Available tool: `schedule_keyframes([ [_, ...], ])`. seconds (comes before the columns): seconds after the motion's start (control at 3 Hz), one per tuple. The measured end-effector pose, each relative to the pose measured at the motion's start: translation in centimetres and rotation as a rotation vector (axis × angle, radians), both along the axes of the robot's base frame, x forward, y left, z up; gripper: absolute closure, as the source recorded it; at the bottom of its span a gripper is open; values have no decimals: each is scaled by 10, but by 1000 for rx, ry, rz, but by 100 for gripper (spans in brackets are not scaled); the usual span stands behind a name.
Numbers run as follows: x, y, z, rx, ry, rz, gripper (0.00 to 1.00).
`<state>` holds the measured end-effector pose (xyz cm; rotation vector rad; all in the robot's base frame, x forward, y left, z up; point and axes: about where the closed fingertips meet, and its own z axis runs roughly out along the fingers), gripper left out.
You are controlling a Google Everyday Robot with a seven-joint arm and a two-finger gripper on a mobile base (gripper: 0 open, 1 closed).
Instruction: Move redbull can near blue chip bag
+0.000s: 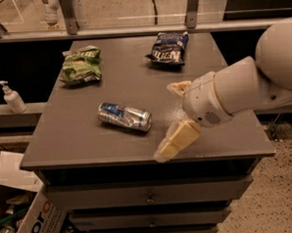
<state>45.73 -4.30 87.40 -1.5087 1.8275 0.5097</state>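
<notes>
The redbull can (125, 117) lies on its side in the front middle of the grey table (79, 146), silver and blue. The blue chip bag (168, 48) lies at the far right of the table top, dark navy with white lettering. My gripper (166, 122) hangs just right of the can, above the table's front right part, open and empty. One cream finger (179, 87) is on the far side and the other (177, 140) on the near side. The gripper is apart from the can.
A green chip bag (81, 66) lies at the far left of the table. A white pump bottle (11, 97) stands on a lower ledge to the left. A cardboard box (34, 227) sits on the floor at the front left. A railing runs behind the table.
</notes>
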Motion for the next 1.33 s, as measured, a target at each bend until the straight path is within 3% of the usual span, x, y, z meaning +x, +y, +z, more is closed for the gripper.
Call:
schedule_keyframes([
  [0.67,21,49,-21,158,-14,-1,0],
  [1.0,24,75,-33,205,-4,9,0],
  [1.33,27,97,-53,243,23,14,34],
])
